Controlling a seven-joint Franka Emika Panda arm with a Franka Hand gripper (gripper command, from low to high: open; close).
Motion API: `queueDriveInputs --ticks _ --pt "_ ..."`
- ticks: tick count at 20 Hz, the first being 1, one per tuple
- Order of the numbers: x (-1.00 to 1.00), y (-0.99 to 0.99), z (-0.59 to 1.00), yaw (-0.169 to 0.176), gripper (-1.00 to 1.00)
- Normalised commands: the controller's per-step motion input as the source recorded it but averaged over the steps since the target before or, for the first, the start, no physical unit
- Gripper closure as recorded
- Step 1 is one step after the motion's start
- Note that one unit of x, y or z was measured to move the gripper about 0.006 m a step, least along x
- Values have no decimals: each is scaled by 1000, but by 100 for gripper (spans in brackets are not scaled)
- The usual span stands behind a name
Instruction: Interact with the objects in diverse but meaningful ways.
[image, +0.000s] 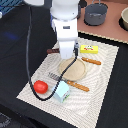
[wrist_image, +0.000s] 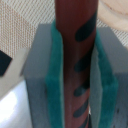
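Our pincer (wrist_image: 75, 75) is clamped on the dark brown sausage stick (wrist_image: 75, 60), its green pads (wrist_image: 54, 85) pressing both sides; we see this in the wrist view. In the exterior view the arm hangs near the beige plate (image: 75, 72) at the mat's centre. The yellow block (image: 88, 49) lies at two o'clock, the red ball (image: 40, 86) at eight, the pale blue carton (image: 61, 92) at six.

Tomato (image: 41, 86), carton (image: 62, 92), fork (image: 56, 77) and block (image: 88, 49) lie spread around the plate (image: 74, 69).
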Motion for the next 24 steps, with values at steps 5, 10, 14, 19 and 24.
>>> queueDriveInputs --ticks 5,10,14,19,24 --pt "-512 -3 -154 8 100" --pt "-347 -6 -197 6 100" --pt "-196 0 -183 6 100" --pt "-113 -18 -258 11 100" --pt "-266 -92 -122 1 100"
